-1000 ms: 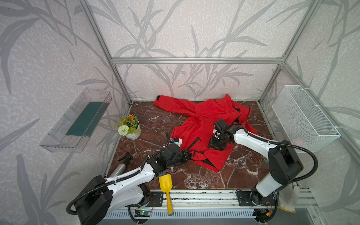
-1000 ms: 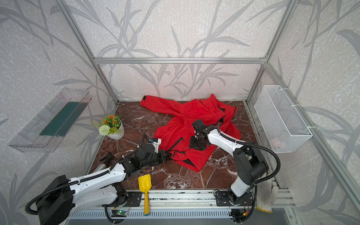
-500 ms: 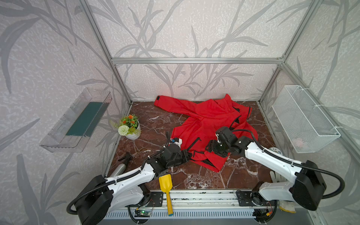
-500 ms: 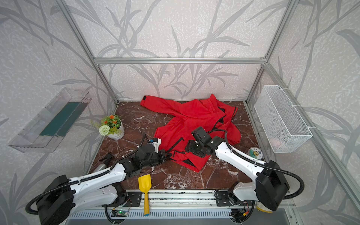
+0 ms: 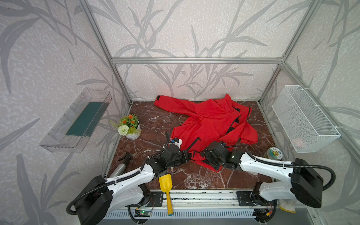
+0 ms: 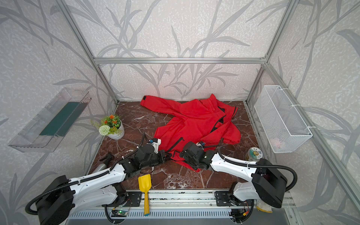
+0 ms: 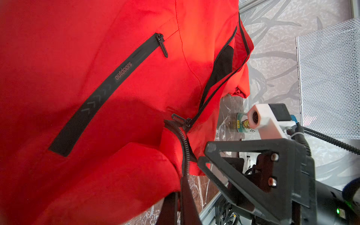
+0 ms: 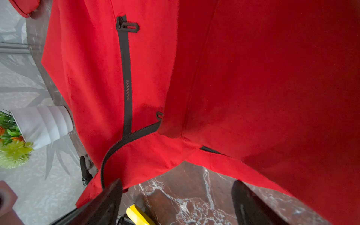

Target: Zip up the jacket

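The red jacket point(image 5: 206, 124) point(image 6: 192, 120) lies spread on the marble floor, collar toward the back right. Its black front zipper is joined from the near hem up to the slider point(image 7: 185, 122) point(image 8: 159, 116); past the slider the two sides part over black lining. My left gripper point(image 5: 188, 155) point(image 6: 167, 154) point(image 7: 180, 196) is shut on the jacket's hem at the foot of the zipper. My right gripper point(image 5: 203, 153) point(image 6: 184, 153) point(image 8: 177, 184) stands open just off the hem, facing the left one. Mostly bare marble shows between its fingers.
A white flowerpot point(image 5: 129, 127) stands at the left edge. A yellow scoop point(image 5: 165, 185) lies on the front rail. A round tin point(image 5: 274, 153) sits near the right wall, under a wire basket point(image 5: 303, 118). A clear tray point(image 5: 78, 120) hangs on the left wall.
My right gripper has come from the middle of the jacket down to the near hem, its jaws opening on the way. The left gripper has stayed shut on the hem.
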Tool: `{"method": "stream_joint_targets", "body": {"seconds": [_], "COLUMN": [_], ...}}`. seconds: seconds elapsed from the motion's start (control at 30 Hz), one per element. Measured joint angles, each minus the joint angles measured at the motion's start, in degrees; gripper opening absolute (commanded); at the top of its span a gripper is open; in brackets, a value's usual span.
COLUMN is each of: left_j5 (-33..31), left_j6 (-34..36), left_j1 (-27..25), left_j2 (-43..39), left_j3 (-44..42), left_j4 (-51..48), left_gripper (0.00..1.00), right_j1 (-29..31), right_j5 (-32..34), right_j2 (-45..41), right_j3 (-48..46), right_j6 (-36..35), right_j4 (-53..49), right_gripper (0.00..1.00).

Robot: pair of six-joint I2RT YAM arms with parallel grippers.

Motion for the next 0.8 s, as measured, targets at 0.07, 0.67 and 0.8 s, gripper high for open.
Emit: {"method": "stream_joint_targets", "body": {"seconds": [0.07,0.67,0.8], "left_j5": [-0.04,-0.59,-0.61], "left_j6": [-0.02,-0.04,-0.04], "left_j1": [0.0,0.0,0.0], "left_j2": [-0.66,-2.23,-2.23], "left_j3": [-0.42,-1.38,-1.38], "left_j4": [0.15,0.26,0.26], "left_gripper": [0.0,0.0,0.0], "right_j1": [0.61,1.64,1.66], "right_j5": [1.33,9.4,10.99], "right_j2": [0.81,1.46,1.03], "right_j3": [0.0,-7.96,-9.09], "right_j6": [1.95,12.37,13.29], "right_j4": [1.33,13.25,14.82], "right_gripper": [0.89,0.89,0.86]}}
